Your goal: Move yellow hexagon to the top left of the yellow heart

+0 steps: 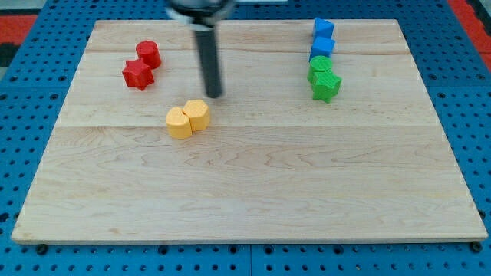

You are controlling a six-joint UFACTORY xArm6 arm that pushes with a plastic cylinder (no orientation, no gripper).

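Blue pegboard [46, 31] surrounds a pale wooden board [245, 184], over which my rod [208, 61] comes down from the view's top; it has no pincer and holds nothing, and my tip [214, 95] rests just above and to the right of the yellow pair, near but apart from them. Yellow hexagon [197, 114] touches the yellow heart [179, 122] on its upper right. Two red blocks [143, 65] sit at upper left; two blue [323, 40] and two green [324, 78] stack in a column at upper right.

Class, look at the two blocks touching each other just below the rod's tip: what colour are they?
Both are yellow: the yellow hexagon and yellow heart, clear in the camera view.
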